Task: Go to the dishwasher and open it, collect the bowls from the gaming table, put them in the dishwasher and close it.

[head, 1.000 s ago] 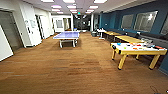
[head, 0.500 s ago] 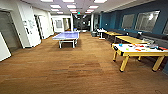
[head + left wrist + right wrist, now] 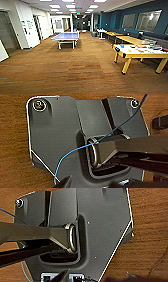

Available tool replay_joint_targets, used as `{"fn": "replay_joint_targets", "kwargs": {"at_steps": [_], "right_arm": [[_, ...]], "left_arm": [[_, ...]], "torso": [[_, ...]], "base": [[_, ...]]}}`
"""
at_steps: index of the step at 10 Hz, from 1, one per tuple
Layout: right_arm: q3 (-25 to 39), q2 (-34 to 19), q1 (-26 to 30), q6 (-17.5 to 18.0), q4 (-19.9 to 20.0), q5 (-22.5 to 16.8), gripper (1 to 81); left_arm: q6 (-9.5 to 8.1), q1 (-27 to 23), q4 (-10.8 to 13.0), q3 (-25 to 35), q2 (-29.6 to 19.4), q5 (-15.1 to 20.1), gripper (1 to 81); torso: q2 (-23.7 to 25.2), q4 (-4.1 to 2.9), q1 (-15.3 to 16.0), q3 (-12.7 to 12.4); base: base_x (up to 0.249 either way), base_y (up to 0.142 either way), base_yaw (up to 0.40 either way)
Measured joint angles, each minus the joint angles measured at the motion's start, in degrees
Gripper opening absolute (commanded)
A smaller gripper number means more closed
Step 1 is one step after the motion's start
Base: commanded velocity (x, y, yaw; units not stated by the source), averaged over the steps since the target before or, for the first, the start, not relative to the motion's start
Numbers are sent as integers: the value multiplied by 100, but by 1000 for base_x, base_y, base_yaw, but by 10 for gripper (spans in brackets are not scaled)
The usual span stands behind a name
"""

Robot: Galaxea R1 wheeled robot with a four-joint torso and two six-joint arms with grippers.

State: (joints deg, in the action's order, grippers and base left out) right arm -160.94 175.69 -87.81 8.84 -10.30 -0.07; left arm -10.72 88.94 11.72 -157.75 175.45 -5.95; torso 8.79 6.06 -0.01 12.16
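On the right side of the head view stands the gaming table [image 3: 140, 53], a long table with a white top and yellowish wooden sides and legs, on a brown wood-pattern floor [image 3: 75, 72]. On its top lie small bright things, blue, green and red; these are probably the bowls [image 3: 140, 47], but they are too blurred to count or to separate from other items. Further back in the middle of the room is a blue table-tennis table [image 3: 66, 36], and behind the gaming table, along the dark blue wall [image 3: 117, 21], stand more wooden tables [image 3: 131, 39]. No dishwasher can be made out in this room. Both wrist views look down on the same brown floor past the robot's own dark plate; whether the jaws of the left or the right gripper are open or closed, I cannot tell. The robot seems to be driving in open space, well apart from all furniture. I judge that the main risk lies in the approach: if the base turns toward the gaming table too sharply, it may hit the near leg or corner, and a bump could shake the light bowls off the top. Another risk is confusion of tables, because several here have a similar wooden colour.
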Motion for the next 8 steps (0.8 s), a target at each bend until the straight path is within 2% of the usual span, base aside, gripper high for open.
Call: {"fn": "replay_joint_targets", "kwargs": {"at_steps": [8], "right_arm": [[-9,5,-15,-2,-2,-2,811]], "left_arm": [[0,0,0,5,61,2,811]], "torso": [[0,0,0,0]], "base": [[240,0,0]]}}
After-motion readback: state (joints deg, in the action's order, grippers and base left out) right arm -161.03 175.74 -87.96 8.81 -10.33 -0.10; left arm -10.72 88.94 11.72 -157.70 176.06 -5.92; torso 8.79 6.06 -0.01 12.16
